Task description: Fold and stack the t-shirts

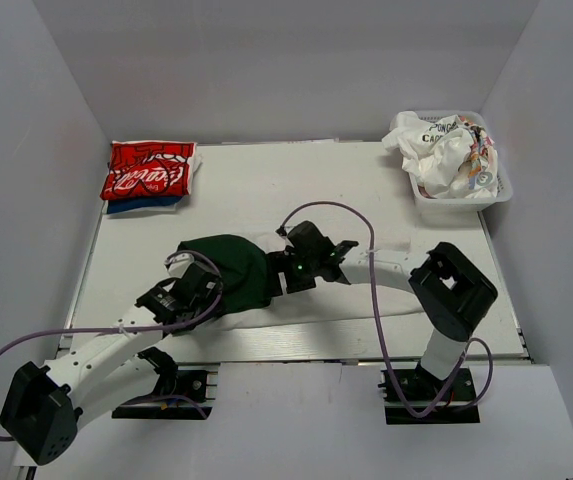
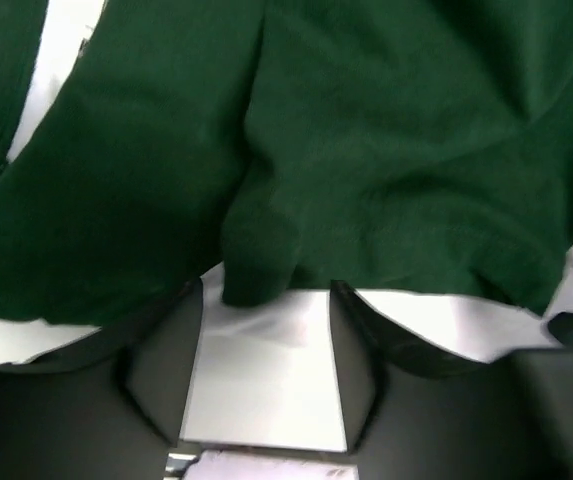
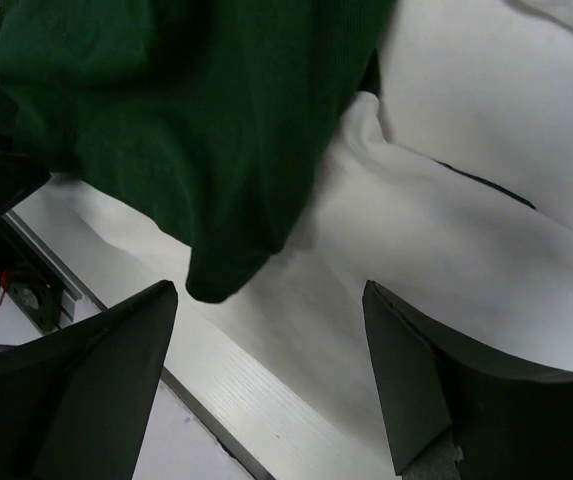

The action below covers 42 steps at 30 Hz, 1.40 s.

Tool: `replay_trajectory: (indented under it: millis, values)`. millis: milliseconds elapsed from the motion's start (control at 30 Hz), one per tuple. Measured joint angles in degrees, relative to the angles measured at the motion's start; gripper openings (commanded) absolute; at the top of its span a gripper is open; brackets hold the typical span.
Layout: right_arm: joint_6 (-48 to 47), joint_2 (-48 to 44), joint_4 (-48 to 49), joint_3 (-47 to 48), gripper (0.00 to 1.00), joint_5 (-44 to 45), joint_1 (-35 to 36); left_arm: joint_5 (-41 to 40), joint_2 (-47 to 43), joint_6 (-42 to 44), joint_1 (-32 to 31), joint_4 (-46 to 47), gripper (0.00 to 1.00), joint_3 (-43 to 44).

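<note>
The dark green t-shirt (image 1: pixel 228 272) lies bunched mid-desk (image 1: pixel 266 180), hiding the left part of an off-white t-shirt (image 1: pixel 366 292). The left hand (image 2: pixel 266 300), tips on either side of a green fold, and the right hand (image 3: pixel 268 298) both stand open. The white mesh basket (image 1: pixel 456 204) holds crumpled printed tees (image 1: pixel 446 155). Far left, a folded red Coca-Cola t-shirt (image 1: pixel 149 168) covers blue cloth (image 1: pixel 144 205).
</note>
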Motion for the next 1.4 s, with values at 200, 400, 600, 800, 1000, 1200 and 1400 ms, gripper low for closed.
replay_trajectory:
  millis: [200,400,600,800,1000,1200,1400]
  values:
    - [1.92,2.54,0.24,1.46,0.67,-0.24,0.39,0.24,1.92,0.96,0.0,5.42,0.0,-0.11]
    - [2.71,5.95,0.44,4.31,0.38,-0.48,0.44,0.79,3.19,1.36,0.0,6.56,0.0,-0.15]
    - [3.48,7.34,1.55,5.97,0.0,-2.08,0.66,2.03,-1.64,1.81,0.0,6.29,0.0,-0.15]
    - [3.28,5.07,0.04,5.95,0.0,-2.45,0.7,6.58,-6.95,2.69,-0.02,2.14,0.0,1.77]
    - [2.71,0.98,-1.51,5.49,0.0,-3.06,0.66,12.96,-9.01,3.91,-0.74,-0.59,0.0,3.34]
    - [2.08,1.01,-3.3,4.39,0.0,-2.99,0.59,15.23,-10.69,4.11,-0.76,-3.21,0.0,2.84]
    - [2.16,2.62,-6.16,4.5,0.69,-0.26,0.59,13.94,-11.19,3.13,-0.76,-5.31,0.67,1.22]
